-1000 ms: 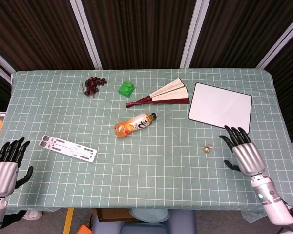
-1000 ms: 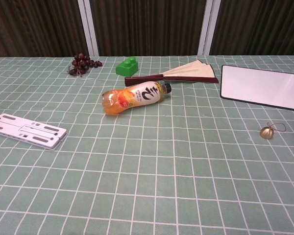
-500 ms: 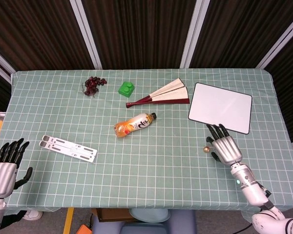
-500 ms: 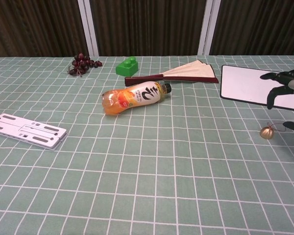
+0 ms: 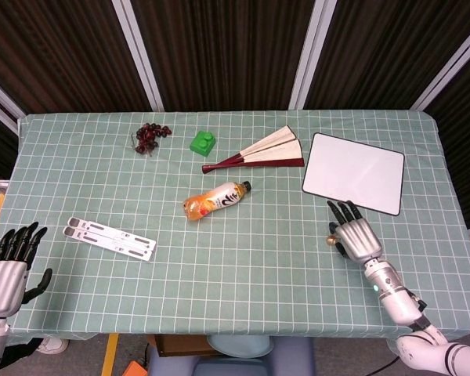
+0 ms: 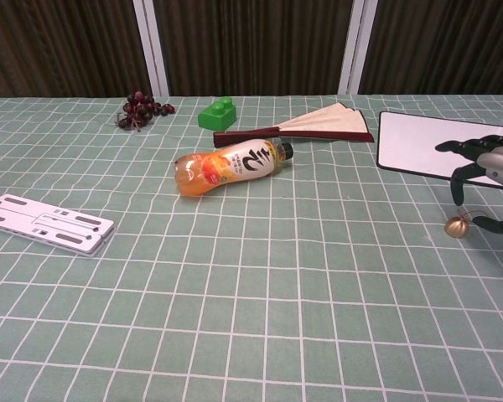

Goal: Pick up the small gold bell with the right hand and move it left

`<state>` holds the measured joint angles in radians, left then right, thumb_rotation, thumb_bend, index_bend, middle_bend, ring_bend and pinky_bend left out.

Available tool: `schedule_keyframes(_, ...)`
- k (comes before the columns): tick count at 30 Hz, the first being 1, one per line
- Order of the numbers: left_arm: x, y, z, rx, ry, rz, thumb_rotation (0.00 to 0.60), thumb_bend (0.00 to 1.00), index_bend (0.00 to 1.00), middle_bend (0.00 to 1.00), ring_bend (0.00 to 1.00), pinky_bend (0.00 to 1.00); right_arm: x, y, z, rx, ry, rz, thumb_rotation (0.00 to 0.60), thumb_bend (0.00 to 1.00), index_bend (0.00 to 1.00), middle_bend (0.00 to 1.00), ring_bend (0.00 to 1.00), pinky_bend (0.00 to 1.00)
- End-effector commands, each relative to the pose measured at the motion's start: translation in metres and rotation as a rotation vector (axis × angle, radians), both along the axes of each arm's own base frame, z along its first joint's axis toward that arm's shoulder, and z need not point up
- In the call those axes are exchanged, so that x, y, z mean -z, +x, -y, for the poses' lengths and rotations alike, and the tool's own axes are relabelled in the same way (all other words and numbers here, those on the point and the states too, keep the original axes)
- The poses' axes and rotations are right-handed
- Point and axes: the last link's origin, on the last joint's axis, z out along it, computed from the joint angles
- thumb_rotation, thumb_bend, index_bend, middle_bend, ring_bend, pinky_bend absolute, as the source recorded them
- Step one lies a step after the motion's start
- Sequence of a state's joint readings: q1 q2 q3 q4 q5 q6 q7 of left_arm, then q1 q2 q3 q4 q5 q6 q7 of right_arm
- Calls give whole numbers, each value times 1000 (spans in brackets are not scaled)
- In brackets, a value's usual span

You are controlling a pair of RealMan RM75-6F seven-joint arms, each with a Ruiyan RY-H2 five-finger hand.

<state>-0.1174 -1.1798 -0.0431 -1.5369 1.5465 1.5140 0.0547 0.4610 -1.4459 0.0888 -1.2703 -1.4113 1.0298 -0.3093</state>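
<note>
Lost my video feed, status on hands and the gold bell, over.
Right hand open over the small gold bell, no grip yet. Left hand open, idle at table edge. Bell on green checked tablecloth; leftward path clear.

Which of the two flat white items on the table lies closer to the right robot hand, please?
The white board, the black-edged rectangle just beyond the right robot hand; the slotted white stand lies far across the table.

The bell lies just left of the right hand; the whiteboard lies behind it, the bottle and fan farther left.
</note>
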Motion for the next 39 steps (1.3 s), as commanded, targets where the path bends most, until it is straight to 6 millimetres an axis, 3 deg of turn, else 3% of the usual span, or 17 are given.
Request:
schedule_keyframes(1,0,0,0,0,-1,-1,600,419,31,0,0,48,2,-2,2,0,-2,1,600,455,561,3,0,0)
schedule_keyframes(39,-1,-2,-2,-2,-2,0,600,417,31,0,0,48,14,-6,12,13,7,-1,600,521,656,45,0,0)
